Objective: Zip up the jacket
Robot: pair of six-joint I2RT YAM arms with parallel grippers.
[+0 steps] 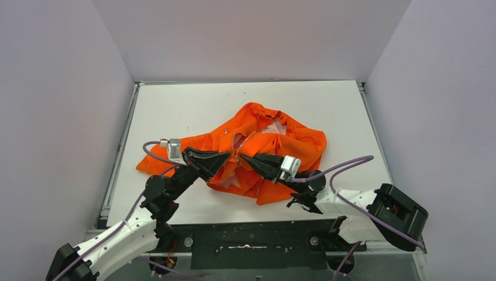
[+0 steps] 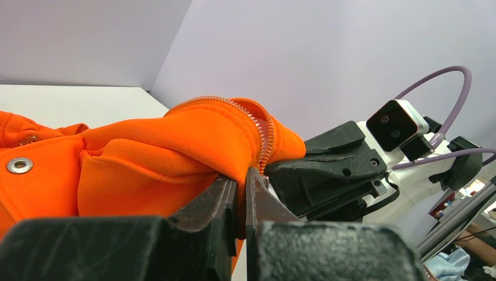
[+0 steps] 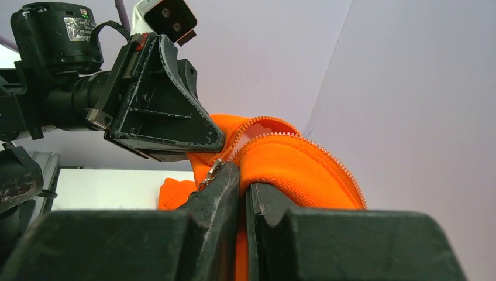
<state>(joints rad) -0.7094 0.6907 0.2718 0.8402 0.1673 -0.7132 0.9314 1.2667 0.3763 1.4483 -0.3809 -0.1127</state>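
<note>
The orange jacket (image 1: 257, 146) lies crumpled in the middle of the white table, pale lining showing at the collar. My left gripper (image 1: 230, 157) is shut on the jacket's left front edge beside the zipper teeth (image 2: 263, 137). My right gripper (image 1: 241, 157) is shut on the right front edge; the metal zipper pull (image 3: 213, 171) rests against its left finger. The two grippers face each other tip to tip, almost touching, with the fabric lifted between them. In the left wrist view the jacket (image 2: 164, 152) bulges over the fingers; in the right wrist view the jacket (image 3: 292, 170) does too.
The white table (image 1: 175, 105) has raised edges at left and right and grey walls around it. A metal snap (image 2: 19, 165) sits on the jacket's left panel. Purple cables loop from both arms.
</note>
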